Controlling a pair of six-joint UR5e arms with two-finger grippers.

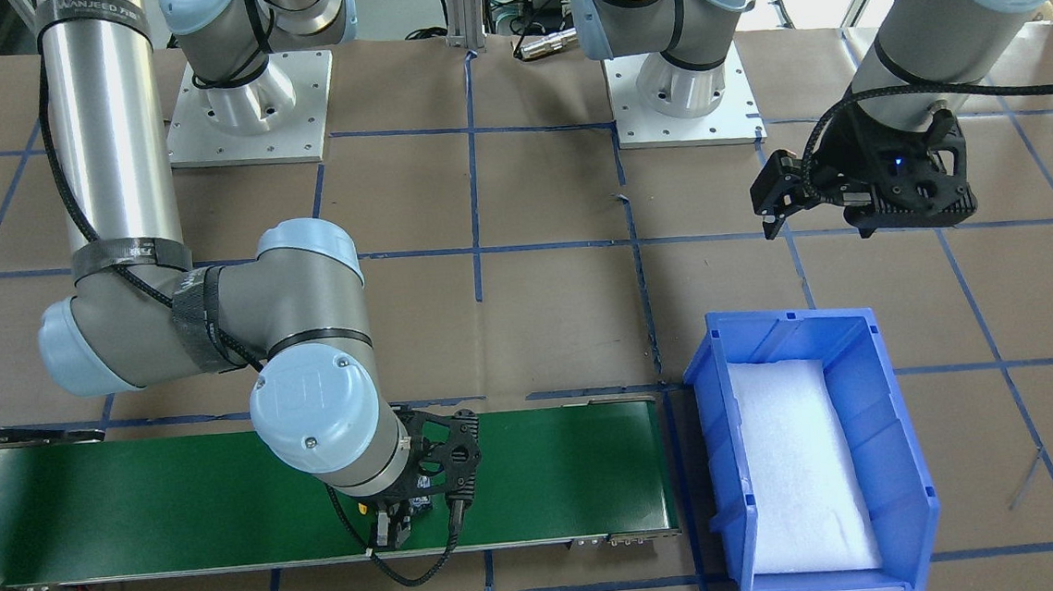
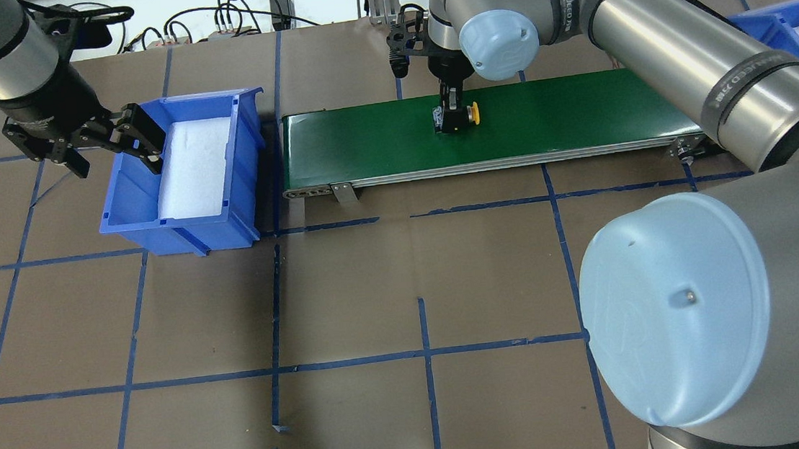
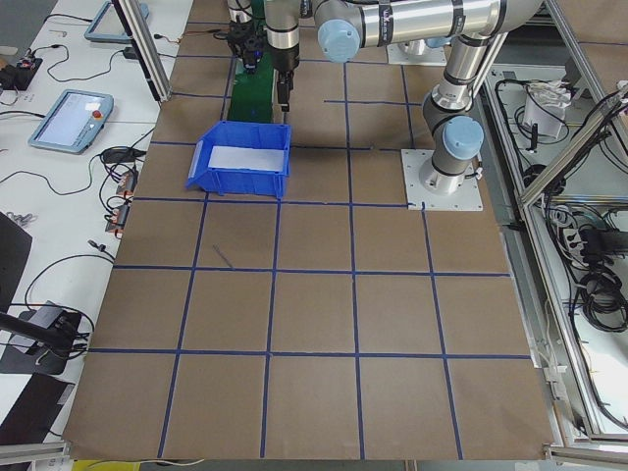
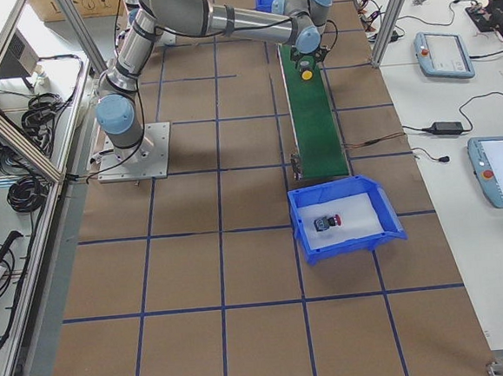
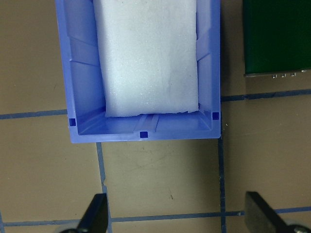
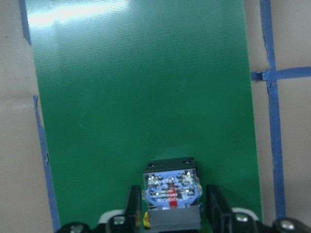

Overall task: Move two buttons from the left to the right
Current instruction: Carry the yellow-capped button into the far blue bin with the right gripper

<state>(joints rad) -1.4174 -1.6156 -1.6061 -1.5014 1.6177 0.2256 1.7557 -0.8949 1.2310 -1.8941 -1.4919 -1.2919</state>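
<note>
The yellow button (image 2: 468, 115) lies on its side on the green conveyor belt (image 2: 563, 116). My right gripper (image 2: 449, 113) stands over it with a finger on each side of its grey body (image 6: 171, 196) and is closing on it at belt level. It also shows in the front view (image 1: 394, 527). The red button (image 4: 327, 223) lies on white foam in the blue bin (image 4: 308, 236) at my right end. My left gripper (image 2: 143, 142) is open and empty, hovering at the outer edge of the left blue bin (image 2: 249, 158).
The left bin (image 5: 146, 133) holds only a white foam pad (image 1: 802, 462). The conveyor runs between the two bins, with its end (image 5: 277, 39) close beside the left bin. Both arm bases (image 1: 245, 111) stand behind the belt on brown paper with blue tape lines.
</note>
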